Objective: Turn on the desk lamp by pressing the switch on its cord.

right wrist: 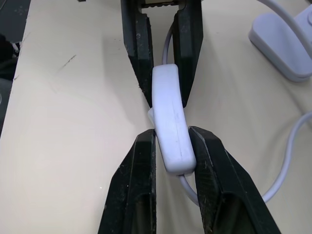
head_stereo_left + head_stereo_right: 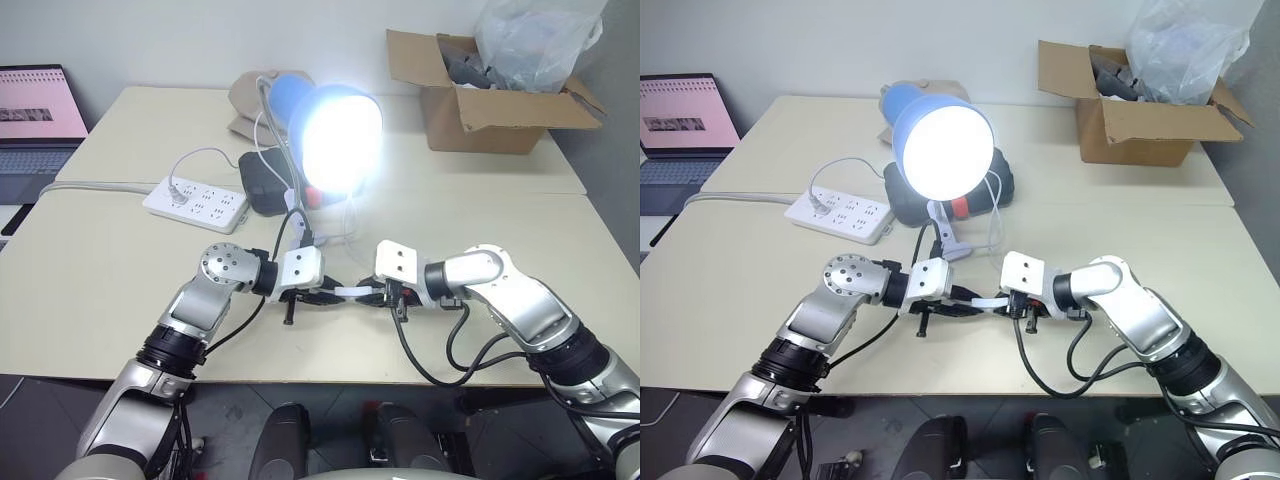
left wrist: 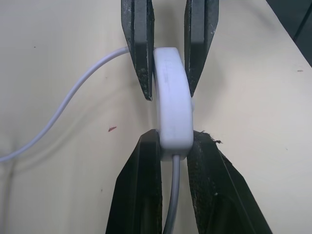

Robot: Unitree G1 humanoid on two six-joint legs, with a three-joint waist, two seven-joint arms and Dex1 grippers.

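The blue desk lamp [image 2: 940, 140] stands at the table's middle on its white clip base [image 1: 282, 39], and its round bulb glows brightly. In front of it, just above the table, the small white switch [image 3: 171, 97] hangs between both grippers. My left gripper [image 3: 174, 139] is shut on one end of the switch. From the opposite side, my right gripper [image 1: 171, 134] is shut on the other end, so the two pairs of black fingers meet tip to tip. The thin white cord [image 3: 63, 107] leaves both ends of the switch and curves over the tabletop.
A white power strip [image 2: 840, 215] lies left of the lamp, with a black object [image 2: 902, 195] behind the clip. An open cardboard box [image 2: 1140, 125] holding a plastic bag sits far right. A laptop [image 2: 685, 120] stands far left. The table's front edge runs just below my arms.
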